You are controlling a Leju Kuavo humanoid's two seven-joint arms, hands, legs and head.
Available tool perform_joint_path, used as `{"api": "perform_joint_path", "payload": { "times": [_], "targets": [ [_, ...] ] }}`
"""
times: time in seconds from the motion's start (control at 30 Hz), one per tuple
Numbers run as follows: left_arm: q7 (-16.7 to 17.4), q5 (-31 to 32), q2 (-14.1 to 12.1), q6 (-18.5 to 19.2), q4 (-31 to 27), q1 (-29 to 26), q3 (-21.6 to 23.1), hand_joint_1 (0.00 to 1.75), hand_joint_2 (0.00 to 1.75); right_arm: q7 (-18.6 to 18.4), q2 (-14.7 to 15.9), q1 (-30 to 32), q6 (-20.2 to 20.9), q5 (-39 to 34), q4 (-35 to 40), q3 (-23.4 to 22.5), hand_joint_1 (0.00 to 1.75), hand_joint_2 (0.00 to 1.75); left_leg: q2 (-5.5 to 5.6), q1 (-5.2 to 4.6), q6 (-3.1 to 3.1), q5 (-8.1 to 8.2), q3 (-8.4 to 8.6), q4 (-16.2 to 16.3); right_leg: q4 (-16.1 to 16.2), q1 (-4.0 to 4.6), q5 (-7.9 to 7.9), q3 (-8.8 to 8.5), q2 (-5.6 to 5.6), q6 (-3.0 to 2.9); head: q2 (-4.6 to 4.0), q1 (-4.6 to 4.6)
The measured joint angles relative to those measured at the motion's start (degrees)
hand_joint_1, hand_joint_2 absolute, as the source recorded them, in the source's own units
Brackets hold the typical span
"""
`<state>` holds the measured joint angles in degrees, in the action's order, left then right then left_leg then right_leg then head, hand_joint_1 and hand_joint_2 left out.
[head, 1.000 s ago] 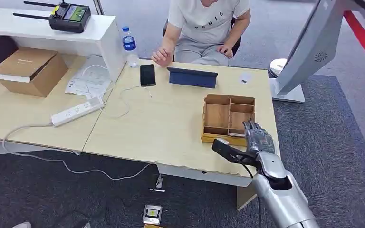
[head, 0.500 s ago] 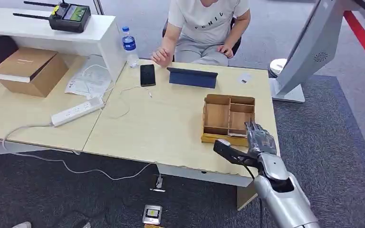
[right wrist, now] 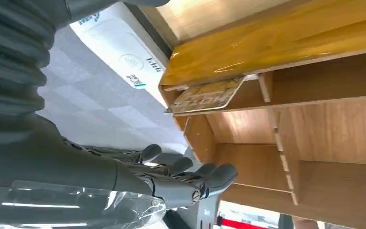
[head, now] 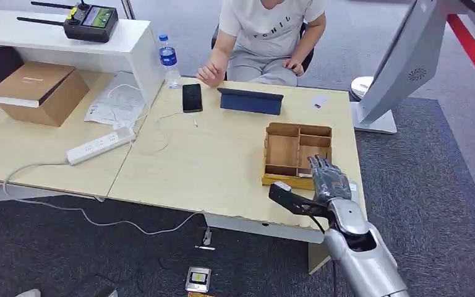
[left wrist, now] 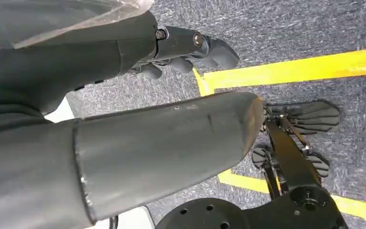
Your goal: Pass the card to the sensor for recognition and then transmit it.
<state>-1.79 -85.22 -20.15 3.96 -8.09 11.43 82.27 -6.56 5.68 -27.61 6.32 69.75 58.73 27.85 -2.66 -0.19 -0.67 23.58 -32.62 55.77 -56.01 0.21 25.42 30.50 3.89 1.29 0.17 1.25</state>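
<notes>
The card point(right wrist: 205, 97) lies inside the wooden box point(head: 297, 154), leaning against a divider in the narrow compartment at the box's near edge, closest to the robot; in the right wrist view its printed face is visible, but the text is too blurred to read. No hand touches it. Just beside the box, at the right edge of the tabletop point(head: 210, 167), lies a flat white device with a round mark and a small label, which looks like the sensor point(right wrist: 119, 57).

The right hand point(head: 328, 180) hovers over the near right corner of the box, the fingers point(right wrist: 205, 179) stretched out and apart, the thumb point(head: 290, 198) spread to the side, and it holds nothing. The left hand point(left wrist: 181, 52) hangs low over the grey carpet with yellow tape lines; its fingers are loosely bent and nothing is in it.

Farther on the tabletop, a dark tablet point(head: 250, 101) stands near the far edge, with a black phone point(head: 192, 97) to its left and a water bottle point(head: 168, 60) beyond that. A white power strip point(head: 101, 145) with its cable lies at the join of the two tabletops, and a cardboard box point(head: 37, 91) rests on the left one. A person point(head: 266, 37) sits behind the tabletop, one hand resting on its far edge.
</notes>
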Motion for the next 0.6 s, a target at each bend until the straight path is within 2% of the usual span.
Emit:
{"api": "perform_joint_path", "payload": {
  "times": [0.6],
  "targets": [
    [0.7, -0.5, 0.3, -0.9, 0.0, 0.0, 0.0, 0.0, 0.0, 1.0, -0.9, -0.5, -1.0, 0.0, -1.6, 0.7, 0.0, 1.75, 0.0, 0.0, 0.0, 0.0, 0.0, 0.0, 0.0, 0.0, 0.0, 0.0, 0.0, 0.0, 0.0, -0.02]
  ]
}}
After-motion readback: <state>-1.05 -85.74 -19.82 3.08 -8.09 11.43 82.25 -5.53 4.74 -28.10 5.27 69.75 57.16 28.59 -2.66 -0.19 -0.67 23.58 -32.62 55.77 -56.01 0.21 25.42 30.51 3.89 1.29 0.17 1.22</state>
